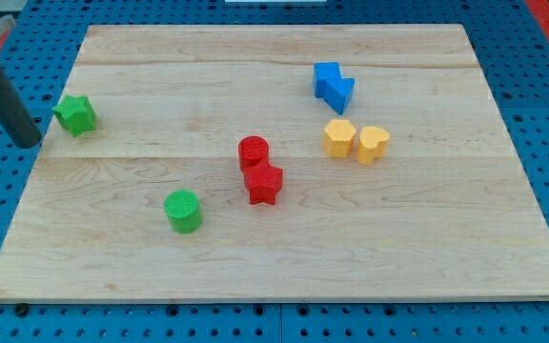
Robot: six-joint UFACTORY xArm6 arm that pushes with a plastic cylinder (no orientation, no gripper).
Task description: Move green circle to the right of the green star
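**Currently: green circle low-left of centre, tip at left edge**

Green circle (184,211) sits on the wooden board (427,257), toward the view's bottom, left of centre, touching nothing. Green star (75,114) lies well apart from it, up near the board's left edge. My tip (29,143) rests just left of the star, at the board's edge; a narrow gap shows between them. No gripper fitted, only the rod, so no open or closed state applies.

Two red blocks (260,170) touch, right of the circle. Two yellow blocks (355,140) sit side by side further right. Two blue blocks (333,86) touch above those.
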